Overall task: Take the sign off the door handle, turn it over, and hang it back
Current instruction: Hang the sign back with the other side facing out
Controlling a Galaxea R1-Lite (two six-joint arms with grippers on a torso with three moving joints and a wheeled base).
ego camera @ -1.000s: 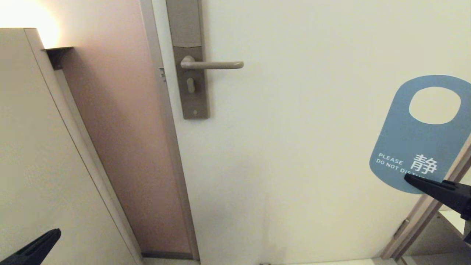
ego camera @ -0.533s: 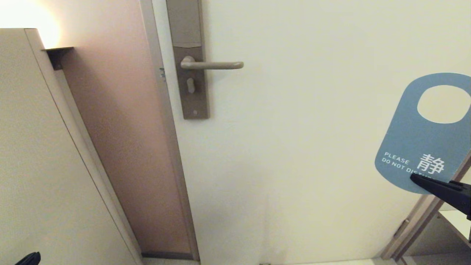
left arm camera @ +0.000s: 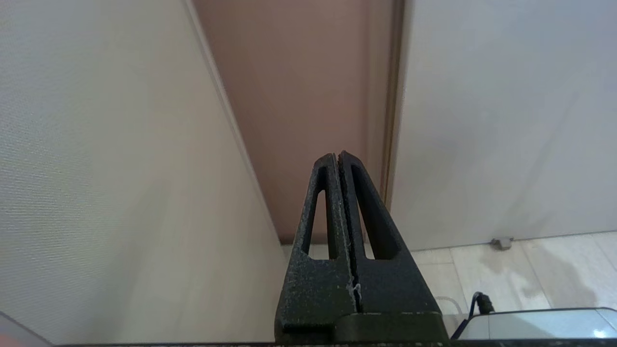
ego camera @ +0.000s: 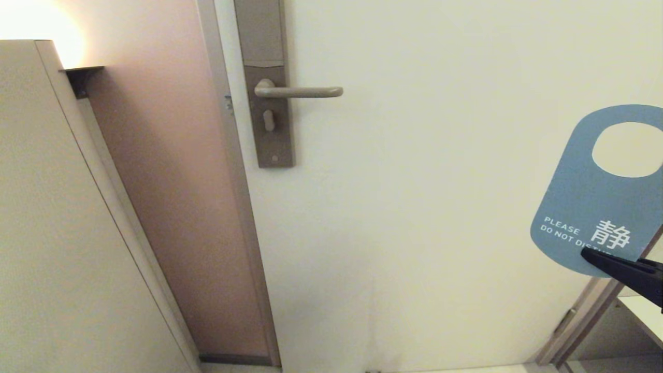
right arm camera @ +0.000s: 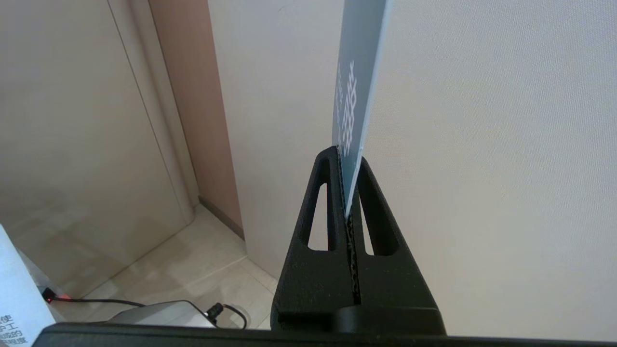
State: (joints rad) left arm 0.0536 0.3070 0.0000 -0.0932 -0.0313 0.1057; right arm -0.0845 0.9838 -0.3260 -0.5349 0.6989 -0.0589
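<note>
right pincer clamping sign by its bottom edge, blue DO NOT DISTURB face showing, held off near door's right edge | handle sitting bare, well apart | left pincer clenched, holding nothing, near door's lower left corner

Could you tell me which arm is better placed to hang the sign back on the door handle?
The right. Its claw is shut on the sign's bottom edge, hole end up, right of the bare door handle. The left claw is shut, empty, low.
</note>
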